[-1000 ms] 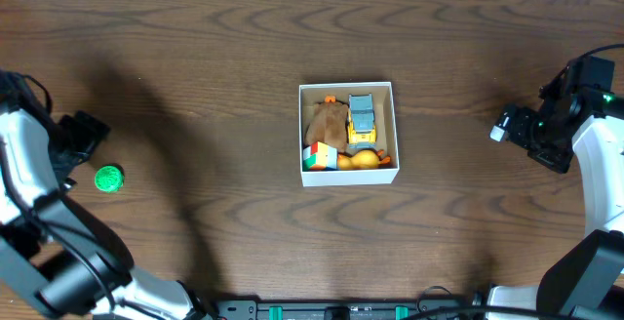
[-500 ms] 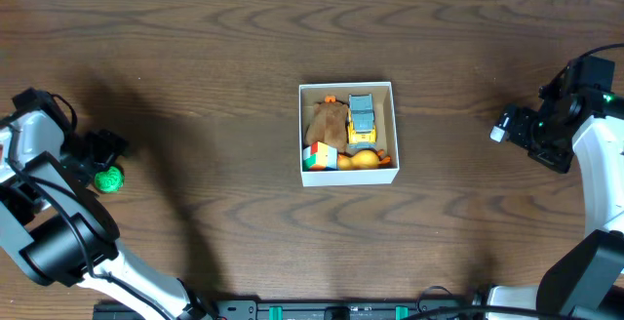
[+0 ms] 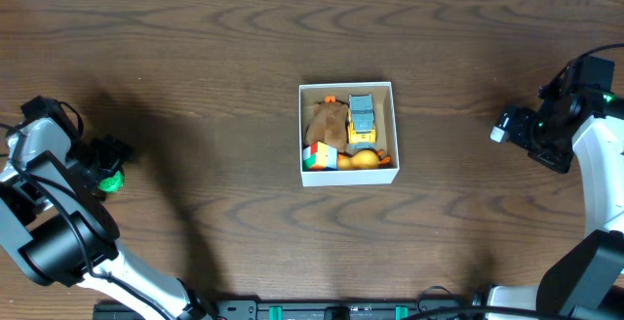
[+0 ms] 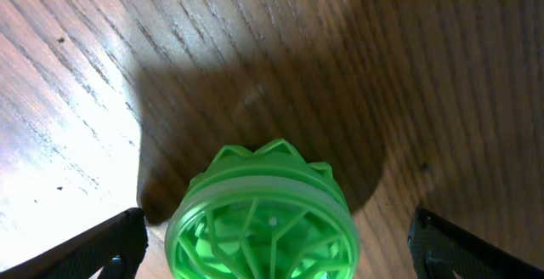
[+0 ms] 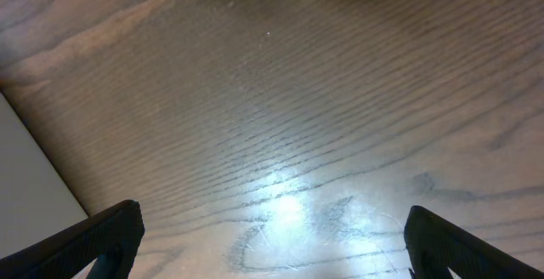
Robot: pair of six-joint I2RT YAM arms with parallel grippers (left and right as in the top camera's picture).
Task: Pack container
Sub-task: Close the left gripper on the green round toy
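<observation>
Left gripper (image 4: 278, 230): fingers spread wide, one at each bottom corner of the left wrist view. A green ribbed plastic toy (image 4: 259, 218), round with spokes inside its rim, sits on the table between them. A gap shows on both sides, so the toy is straddled, not clamped. From overhead, the left gripper (image 3: 105, 158) is at the far left edge of the table and mostly covers the green ribbed plastic toy (image 3: 113, 179); only a small part shows beneath it.

Right gripper (image 5: 272, 232): fingers also apart, nothing between them, bare wood grain below. From overhead, the right gripper (image 3: 514, 126) is at the far right, well apart from everything else.

Container (image 3: 300, 135): at table centre, upright, open top, between the two arms and well away from both. Inside it:
- a yellow toy truck (image 3: 362, 117) along the right side
- a brown lump (image 3: 328, 122) on the left, kind unclear
- a multicoloured cube (image 3: 319, 155) at the near-left corner
- an orange rounded piece (image 3: 365, 160) at the near side

Dark wood table (image 3: 214, 86).
</observation>
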